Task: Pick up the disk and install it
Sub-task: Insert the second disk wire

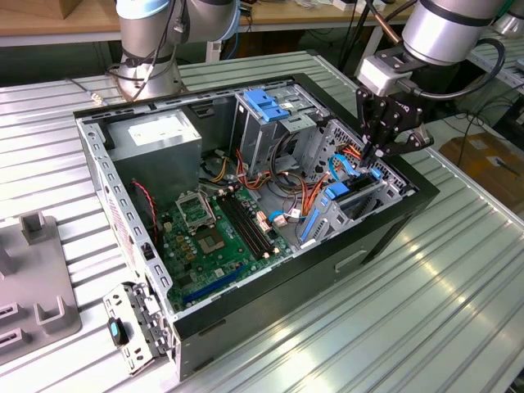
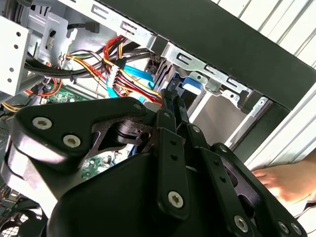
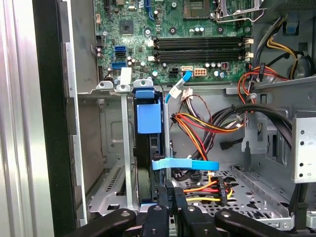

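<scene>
The disk (image 3: 147,148) stands on edge in a drive bay at the corner of the open computer case (image 1: 246,303). It shows as a dark slab with a blue rail tab on top, and as blue rails (image 1: 337,196) at the exterior view's right. My gripper (image 1: 371,157) hangs straight over that bay. In both wrist views its thin black fingers are pressed together, with the gripper (image 3: 170,191) right at the disk's near end and the gripper (image 2: 173,101) just short of the blue rail (image 2: 190,86). I cannot tell whether they touch the disk.
A flat blue cable (image 3: 185,164) and red-yellow wire bundles (image 3: 202,123) lie beside the bay. The motherboard (image 1: 217,229), grey power-supply box (image 1: 155,135) and blue-topped cage (image 1: 270,106) occupy the case. A person's hand (image 2: 286,180) is outside the case wall. A grey fixture (image 1: 33,278) sits at the exterior view's left.
</scene>
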`<action>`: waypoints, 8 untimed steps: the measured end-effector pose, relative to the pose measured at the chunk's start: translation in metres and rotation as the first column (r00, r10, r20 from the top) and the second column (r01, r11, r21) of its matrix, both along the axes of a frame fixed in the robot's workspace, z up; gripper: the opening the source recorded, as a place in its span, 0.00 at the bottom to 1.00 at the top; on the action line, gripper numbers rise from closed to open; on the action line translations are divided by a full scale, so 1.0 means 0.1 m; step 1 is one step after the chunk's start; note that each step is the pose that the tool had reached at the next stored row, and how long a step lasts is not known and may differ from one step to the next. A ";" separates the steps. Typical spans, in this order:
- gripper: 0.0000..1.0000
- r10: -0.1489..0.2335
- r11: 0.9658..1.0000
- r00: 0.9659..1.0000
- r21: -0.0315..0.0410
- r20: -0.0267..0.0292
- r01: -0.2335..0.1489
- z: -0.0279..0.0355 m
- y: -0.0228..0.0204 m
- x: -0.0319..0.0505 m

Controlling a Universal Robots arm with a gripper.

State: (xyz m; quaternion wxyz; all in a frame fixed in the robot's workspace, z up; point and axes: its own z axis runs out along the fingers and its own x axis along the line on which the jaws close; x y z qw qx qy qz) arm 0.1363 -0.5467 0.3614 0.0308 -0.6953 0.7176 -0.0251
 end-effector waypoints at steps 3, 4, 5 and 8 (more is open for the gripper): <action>0.16 0.000 1.000 1.000 0.000 0.000 0.000 0.000 0.000 -0.004; 0.16 0.000 1.000 1.000 0.000 0.000 0.000 0.000 0.000 -0.006; 0.16 0.000 1.000 1.000 0.000 0.000 0.000 0.000 0.000 -0.007; 0.16 0.000 1.000 1.000 0.000 0.000 0.000 0.000 -0.002 -0.042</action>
